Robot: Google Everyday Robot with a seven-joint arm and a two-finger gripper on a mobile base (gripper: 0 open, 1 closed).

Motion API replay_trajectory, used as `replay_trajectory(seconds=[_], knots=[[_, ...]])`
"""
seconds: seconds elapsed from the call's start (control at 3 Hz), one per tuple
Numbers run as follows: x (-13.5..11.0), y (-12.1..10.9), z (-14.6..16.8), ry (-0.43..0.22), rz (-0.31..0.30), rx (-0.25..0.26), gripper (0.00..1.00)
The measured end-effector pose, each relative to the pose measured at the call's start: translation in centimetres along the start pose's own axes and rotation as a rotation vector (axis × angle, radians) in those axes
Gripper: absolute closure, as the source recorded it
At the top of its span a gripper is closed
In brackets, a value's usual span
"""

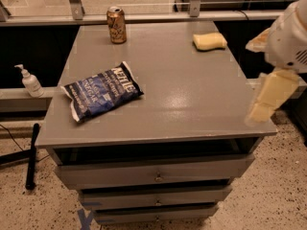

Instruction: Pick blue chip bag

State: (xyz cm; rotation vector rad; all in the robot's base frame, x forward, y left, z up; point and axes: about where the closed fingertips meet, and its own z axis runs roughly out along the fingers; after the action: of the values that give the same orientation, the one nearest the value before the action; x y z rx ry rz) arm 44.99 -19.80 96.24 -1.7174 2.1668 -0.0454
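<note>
- Chip bag (101, 91) lies flat on the left front part of the cabinet top (182, 90).
- Gripper (268, 97) hangs at the cabinet's right edge, well apart from the bag; it is open.

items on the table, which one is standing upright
The gold can at the back left; the blue chip bag and yellow sponge lie flat. The hand hangs at the front right edge of the table, away from all three.
</note>
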Motion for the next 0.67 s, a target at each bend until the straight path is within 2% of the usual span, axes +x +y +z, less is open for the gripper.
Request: replay_trajectory(seconds=[0.33,0.67], knots=[[-3.8,-1.2,4.8,-0.163,0.000,-0.017,0.00],[-8.6,-2.6,8.9,-0.320,0.006,-0.037,0.00]])
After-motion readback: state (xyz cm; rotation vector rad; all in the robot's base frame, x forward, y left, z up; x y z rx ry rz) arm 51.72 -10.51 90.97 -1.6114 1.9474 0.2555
